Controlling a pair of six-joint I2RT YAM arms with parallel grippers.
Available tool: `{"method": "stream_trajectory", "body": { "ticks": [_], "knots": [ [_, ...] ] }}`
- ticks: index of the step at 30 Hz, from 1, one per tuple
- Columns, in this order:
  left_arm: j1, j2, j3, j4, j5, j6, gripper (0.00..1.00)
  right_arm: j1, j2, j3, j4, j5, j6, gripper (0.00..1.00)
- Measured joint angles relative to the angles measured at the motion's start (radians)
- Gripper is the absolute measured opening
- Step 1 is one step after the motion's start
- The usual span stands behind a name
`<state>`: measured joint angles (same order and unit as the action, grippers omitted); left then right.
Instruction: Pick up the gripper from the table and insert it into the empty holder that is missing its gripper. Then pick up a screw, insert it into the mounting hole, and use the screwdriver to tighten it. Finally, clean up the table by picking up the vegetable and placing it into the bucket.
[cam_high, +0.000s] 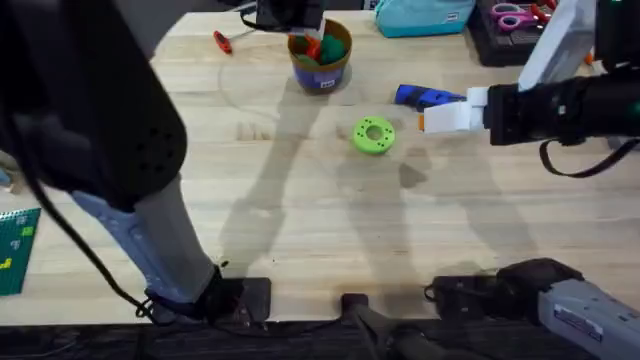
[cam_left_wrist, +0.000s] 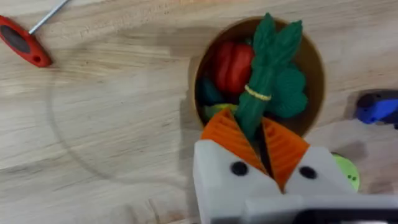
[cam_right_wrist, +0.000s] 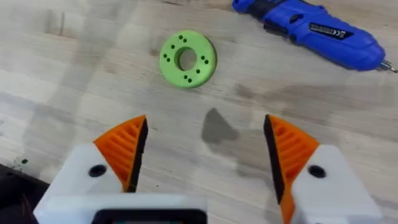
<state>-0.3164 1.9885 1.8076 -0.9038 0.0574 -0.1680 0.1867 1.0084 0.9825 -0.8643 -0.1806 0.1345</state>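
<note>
Cleanup step appeared to be in hand: I had the left gripper (cam_left_wrist: 260, 146) closed on the stem end of a dark green leafy toy vegetable (cam_left_wrist: 268, 81) tied with a yellow band, holding it directly over the small round orange-brown bucket (cam_left_wrist: 314, 65) at the far middle of the light wooden table (cam_high: 300, 220). Its leafy end already sat inside the rim, lying against a red piece (cam_left_wrist: 234, 65) and other green pieces in the bucket, so I judged the grip was kept only until the load was low enough to drop cleanly. I kept the right gripper (cam_right_wrist: 202, 152) empty, its orange ribbed pads (cam_right_wrist: 124, 146) spread wide, parked above bare table near the flat green ring-shaped disc (cam_right_wrist: 188, 58) and the blue electric screwdriver (cam_right_wrist: 314, 32), clear of the left arm's path. A red-handled screwdriver (cam_left_wrist: 23, 41) lay on the table well to one side of the bucket. Next move, as I judged it, was simply to release.
</note>
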Motion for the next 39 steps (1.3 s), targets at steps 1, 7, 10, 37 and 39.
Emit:
{"method": "stream_trajectory", "body": {
  "ticks": [1, 7, 10, 37, 39],
  "knots": [
    [0.0, 0.009, 0.0, 0.0, 0.0, 0.0, 0.029, 0.0, 0.0, 0.0, 0.0, 0.0, 0.0, 0.986],
    [0.0, 0.026, 0.0, 0.003, 0.002, 0.003, 0.006, 0.0, 0.0, 0.0, 0.0, 0.0, 0.0, 0.986],
    [0.0, 0.026, 0.0, 0.003, 0.003, 0.007, 0.258, 0.0, 0.0, 0.0, 0.0, 0.0, 0.0, 0.986],
    [0.0, -0.209, 0.058, -0.426, -0.059, 0.003, 0.986, 0.0, 0.0, 0.0, -0.001, 0.0, 0.0, 0.986],
    [0.0, -0.265, 0.046, -0.446, -0.063, 0.001, 0.986, 0.0, 0.0, 0.0, 0.0, 0.0, 0.0, 0.986]
  ]
}}
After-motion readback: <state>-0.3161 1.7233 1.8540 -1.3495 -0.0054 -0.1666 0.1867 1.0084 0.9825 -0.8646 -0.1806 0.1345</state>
